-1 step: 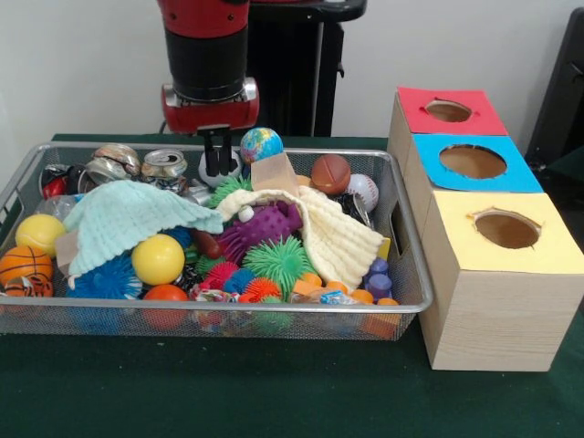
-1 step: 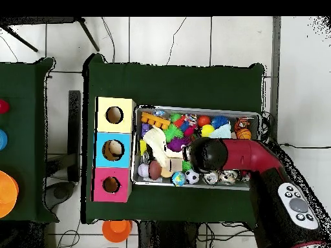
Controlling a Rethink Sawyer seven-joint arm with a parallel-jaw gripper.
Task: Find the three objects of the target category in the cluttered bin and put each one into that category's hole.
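A wire mesh bin (image 1: 412, 301) (image 2: 194, 108) is full of clutter. My gripper (image 1: 216, 153) hangs at its back rim, open by a narrow gap and empty, just above a black-and-white soccer ball (image 1: 219, 172) (image 2: 192, 176). A globe ball (image 1: 261, 144) (image 2: 178, 178) lies just to its right. Also in the bin are yellow balls (image 1: 158, 258), a basketball (image 1: 25, 267), a brown ball (image 1: 330, 173), a baseball (image 1: 362, 191), crushed cans (image 1: 164, 164) and spiky toys (image 1: 276, 260). In the overhead view the arm (image 2: 223, 155) hides the gripper.
A wooden box stands beside the bin with a red hole (image 1: 448, 110) (image 2: 111, 185), a blue hole (image 1: 472, 161) (image 2: 114, 150) and a yellow hole (image 1: 506, 229) (image 2: 114, 115). A mint cloth (image 1: 128, 219) and a cream cloth (image 1: 333, 237) cover part of the clutter.
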